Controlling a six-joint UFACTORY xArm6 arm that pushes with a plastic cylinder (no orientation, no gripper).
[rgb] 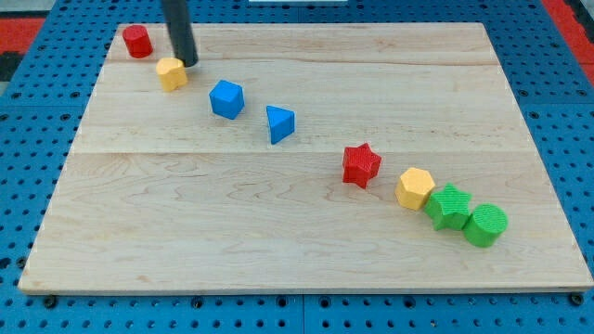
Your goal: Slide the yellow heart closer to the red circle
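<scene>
My tip [189, 63] sits at the upper right edge of the yellow heart [171, 72], touching it or very nearly so, near the top left corner of the wooden board [297, 232]; I carry no gripper at all, only the bare rod, so there is nothing to open or close and nothing grips the block. The red circle [137, 41] stands just up and to the view's left of the heart, close but apart, and close to the board's top left edge. The main risk, as I judge it, is my contact point: from the upper right side, a push would send the heart toward the view's lower left, past the circle and not toward it. A push off the block's centre could also spin the heart (its lobed outline gives a poor flat to press on) and let it slip off my tip. With so small a gap left, too long a stroke could knock the circle toward the board's edge, perhaps off it. The blue cube [226, 98] and blue triangle [279, 123] lie to the right, well clear of that path, and the red star [361, 165], yellow hexagon [415, 188] and two green blocks [467, 216] lie farther still.
</scene>
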